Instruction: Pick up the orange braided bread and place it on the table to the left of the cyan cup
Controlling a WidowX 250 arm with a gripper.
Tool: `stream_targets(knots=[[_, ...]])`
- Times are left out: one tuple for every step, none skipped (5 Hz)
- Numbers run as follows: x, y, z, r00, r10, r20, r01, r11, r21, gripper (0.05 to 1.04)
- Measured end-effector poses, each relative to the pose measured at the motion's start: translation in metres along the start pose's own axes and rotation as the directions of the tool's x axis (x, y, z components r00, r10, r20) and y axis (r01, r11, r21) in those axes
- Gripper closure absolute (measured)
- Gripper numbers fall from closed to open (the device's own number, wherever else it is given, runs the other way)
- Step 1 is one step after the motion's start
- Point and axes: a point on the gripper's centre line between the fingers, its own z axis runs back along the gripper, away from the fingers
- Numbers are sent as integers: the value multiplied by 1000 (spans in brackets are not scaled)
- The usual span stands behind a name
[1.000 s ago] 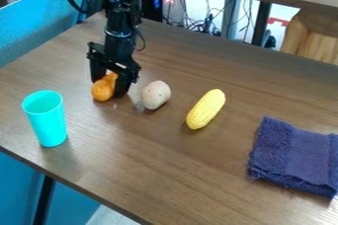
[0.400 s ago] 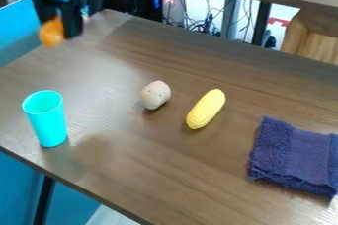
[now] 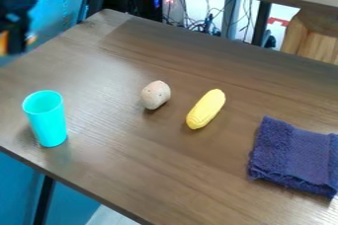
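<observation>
The orange object (image 3: 3, 43) is raised at the upper left, apparently pinched in the black tool (image 3: 8, 45); a weak grip could drop it beyond the tabletop (image 3: 125, 155). A low swing could topple the smooth, tapered turquoise cup (image 3: 47, 120). Farther out lie a speckled, blunt potato (image 3: 155, 94), kernel-dimpled yellow corn (image 3: 206, 109) and a rough, folded purple towel (image 3: 294, 157).

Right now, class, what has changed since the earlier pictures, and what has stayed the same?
The black two-finger hand has lifted the orange bulb-shaped object off the brown wood-grain table and carried it, still gripped, to the view's upper left edge. The tall turquoise cup, pale potato-like object, yellow corn cob and folded purple cloth stayed put.
</observation>
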Motion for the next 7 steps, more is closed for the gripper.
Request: stream_targets(knots=[[-12,12,-35,996,-31,-85,36,998,60,268],[-15,15,-57,991,-29,-128,37,998,59,268],[-22,15,-78,989,-24,-146,31,998,48,268],[-22,9,-90,988,-33,-148,37,999,25,268],[-22,6,-93,989,-14,-145,17,1000,19,275],[-19,3,-93,992,-3,-127,4,1000,3,207],[-18,-5,-90,992,26,-125,-31,999,-38,93]])
